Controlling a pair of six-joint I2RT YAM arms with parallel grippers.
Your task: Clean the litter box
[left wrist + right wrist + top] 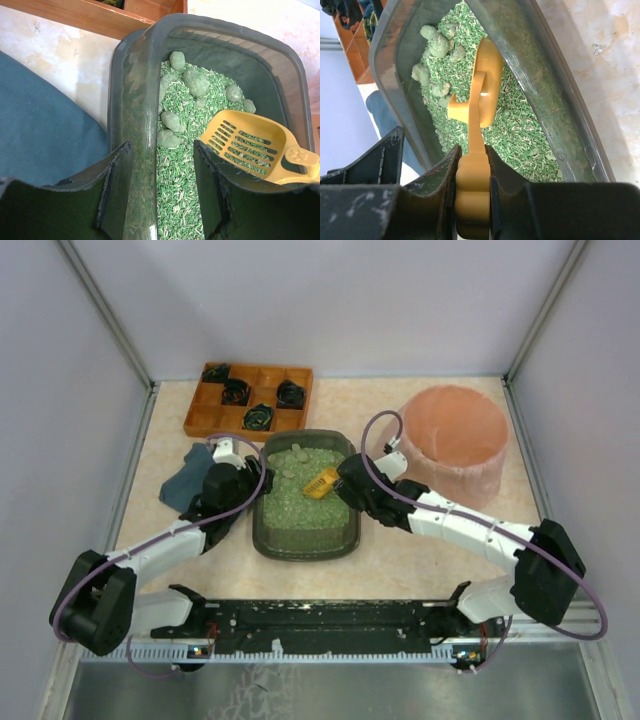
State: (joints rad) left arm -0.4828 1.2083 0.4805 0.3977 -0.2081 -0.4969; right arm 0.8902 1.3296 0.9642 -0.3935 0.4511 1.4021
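L fingers (114, 200) astride litter box (134, 75) wall | R fingers (437, 200) grip scoop (487, 75) hdl

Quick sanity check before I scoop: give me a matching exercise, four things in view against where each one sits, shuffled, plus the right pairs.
Things
1. yellow scoop
2. left hand
3. pink bin
4. blue cloth

Places
A. lying on the table, left of the litter box
B. right side of the table, beyond the litter box
C. handle gripped by the right hand, bowl over the litter
D. astride the litter box's left wall

Pairs: 1-C, 2-D, 3-B, 4-A
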